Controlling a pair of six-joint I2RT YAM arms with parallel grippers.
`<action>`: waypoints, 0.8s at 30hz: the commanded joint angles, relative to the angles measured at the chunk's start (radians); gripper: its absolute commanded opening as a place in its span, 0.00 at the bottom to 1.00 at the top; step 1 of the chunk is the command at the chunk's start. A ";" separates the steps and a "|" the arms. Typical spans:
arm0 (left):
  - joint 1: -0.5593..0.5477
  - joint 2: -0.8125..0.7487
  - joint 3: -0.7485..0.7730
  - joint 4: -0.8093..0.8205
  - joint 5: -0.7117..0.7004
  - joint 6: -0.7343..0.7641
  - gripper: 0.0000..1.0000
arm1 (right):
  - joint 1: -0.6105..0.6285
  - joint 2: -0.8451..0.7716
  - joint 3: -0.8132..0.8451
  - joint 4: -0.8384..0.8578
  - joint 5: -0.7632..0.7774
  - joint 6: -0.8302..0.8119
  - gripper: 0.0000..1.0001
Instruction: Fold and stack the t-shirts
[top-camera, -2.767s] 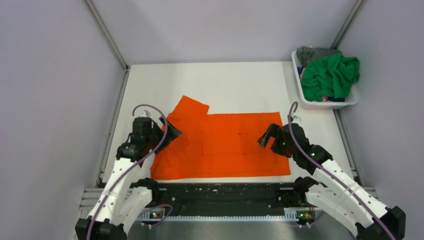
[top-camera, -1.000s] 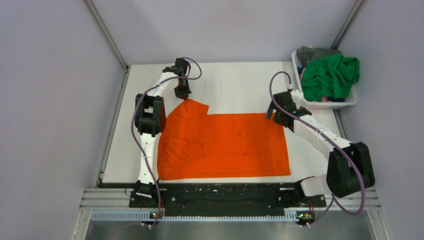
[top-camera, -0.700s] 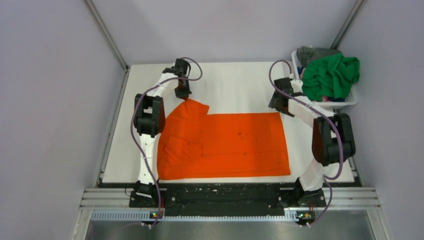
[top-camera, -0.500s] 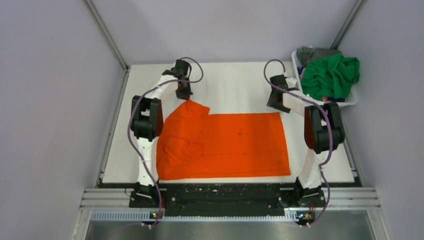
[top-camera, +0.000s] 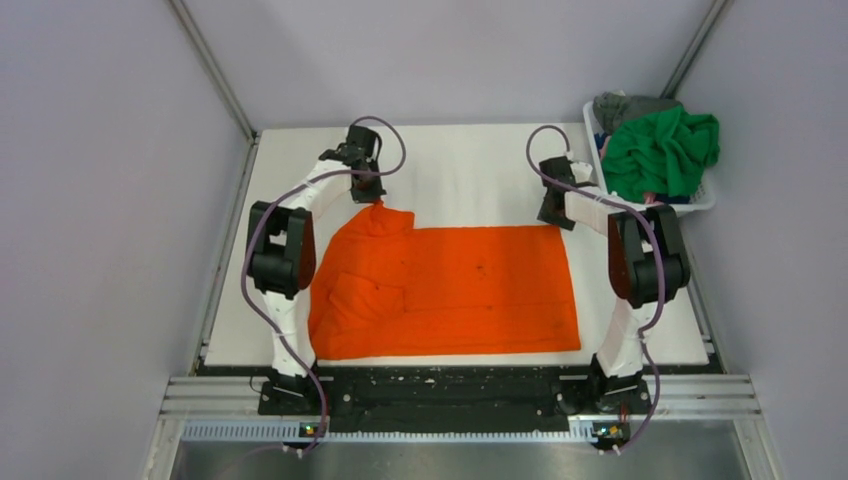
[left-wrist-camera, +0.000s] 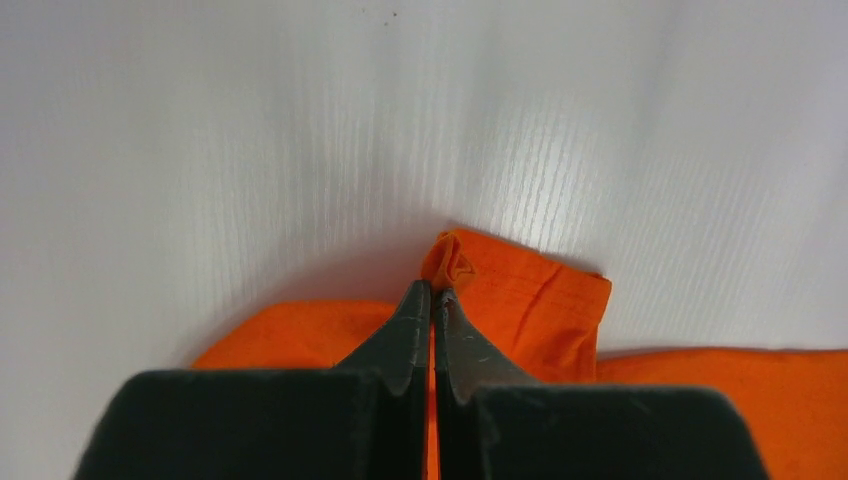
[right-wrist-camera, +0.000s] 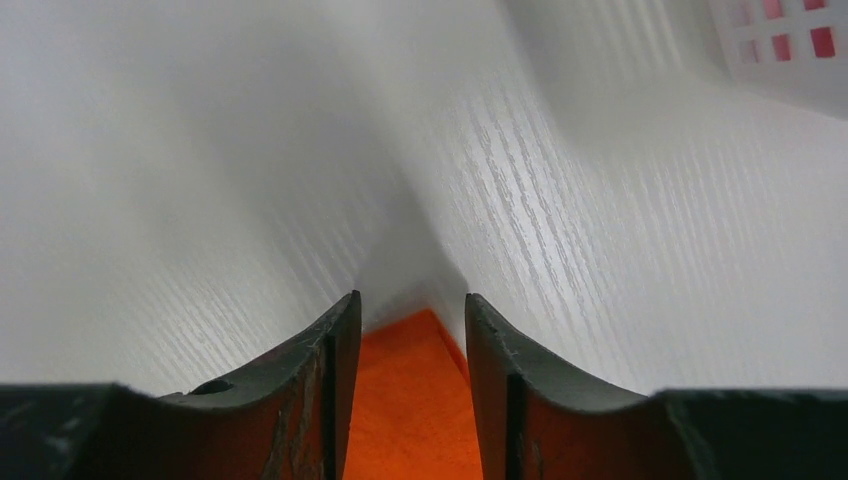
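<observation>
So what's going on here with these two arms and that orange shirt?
Two robot arms are folding t-shirts. The orange t-shirt lies spread flat on the table. The left gripper is pinched shut on its far left corner, at the sleeve. The right gripper stands at the far right corner with its jaws apart, the cloth's tip between them, not gripped yet. A green t-shirt and a grey t-shirt sit bundled in the white basket at the far right.

Parted jaws straddle the orange t-shirt (right-wrist-camera: 405, 400) corner on the white table (right-wrist-camera: 200, 150) (slatted basket (right-wrist-camera: 790, 50) upper right).
</observation>
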 joint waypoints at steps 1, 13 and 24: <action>-0.007 -0.103 -0.055 0.061 0.015 -0.024 0.00 | -0.005 -0.046 -0.062 -0.034 -0.012 0.011 0.41; -0.017 -0.144 -0.129 0.098 0.036 -0.024 0.00 | -0.004 -0.065 -0.109 0.020 -0.046 0.027 0.12; -0.069 -0.254 -0.212 0.113 0.079 0.035 0.00 | 0.071 -0.209 -0.170 0.065 -0.074 -0.048 0.00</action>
